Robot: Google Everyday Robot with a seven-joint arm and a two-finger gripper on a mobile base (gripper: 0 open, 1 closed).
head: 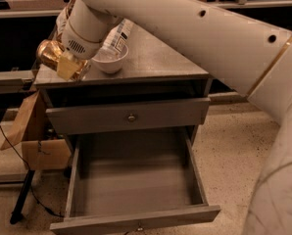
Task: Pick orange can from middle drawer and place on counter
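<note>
1. Counted: one orange can (pixel 47 53), one tool (pixel 63 66), one white bowl (pixel 109 61), one clear plastic bottle (pixel 118 35), one tabletop (pixel 168 58), two drawers, one cardboard box (pixel 40 143).
2. Of the two drawers: the middle drawer (pixel 131 180) pulled far out, with its deep grey tray facing up; above it, the upper drawer front (pixel 129 117) pulled partly out, a round brass knob at its centre.
3. Tool clamped on the orange can, pale yellow fingers (pixel 70 67) pressed against the can's right side, the shiny body sticking out to the left of the wrist.
4. Orange can held tilted at the front left corner of the tabletop, near its thin edge and well above the middle drawer; impossible to tell whether touching the slab.
5. White bowl on the tabletop just to the right of the tool, close to the wrist.
6. Clear plastic bottle leaning in the bowl, partly hidden by the white arm.
7. Thick white arm sweeping in from the right and covering the back of the tabletop.
8. Cardboard box on the floor to the left of the cabinet, just beside the drawers.
</note>
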